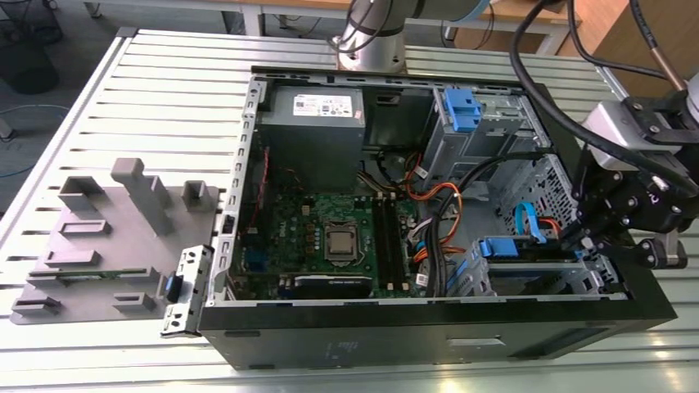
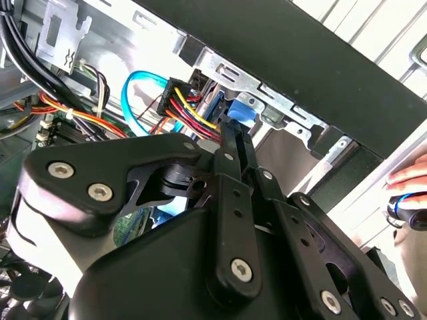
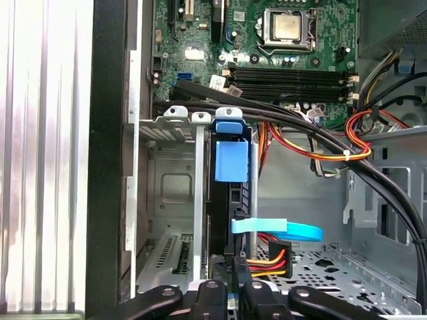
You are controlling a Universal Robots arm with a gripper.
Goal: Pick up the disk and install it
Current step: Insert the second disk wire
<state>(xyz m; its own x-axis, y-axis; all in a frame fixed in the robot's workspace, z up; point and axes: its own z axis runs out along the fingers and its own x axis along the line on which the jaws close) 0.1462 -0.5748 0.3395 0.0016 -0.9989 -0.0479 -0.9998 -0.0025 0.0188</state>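
The disk (image 1: 498,249) sits edge-on in the lower drive cage of the open computer case (image 1: 437,323), at the exterior view's right. Its blue handle (image 3: 231,160) and dark edge lie between the cage's metal rails in the first wrist view. A light blue data cable (image 3: 277,229) and a red-yellow-black power plug (image 3: 270,259) reach its end. My gripper (image 1: 579,240) hangs over the case's right wall. Its black fingers (image 2: 230,143) come together to a narrow tip, shut, by the cable plugs at the disk's other end, away from its blue handle (image 2: 241,111).
Bundles of black and coloured cables (image 1: 437,213) cross beside the cage. The motherboard (image 1: 327,237) and the grey power supply (image 1: 314,110) lie further in. An upper cage holds a blue bracket (image 1: 461,110). A grey fixture (image 1: 110,237) lies left of the case. A hand (image 2: 407,183) shows outside the case.
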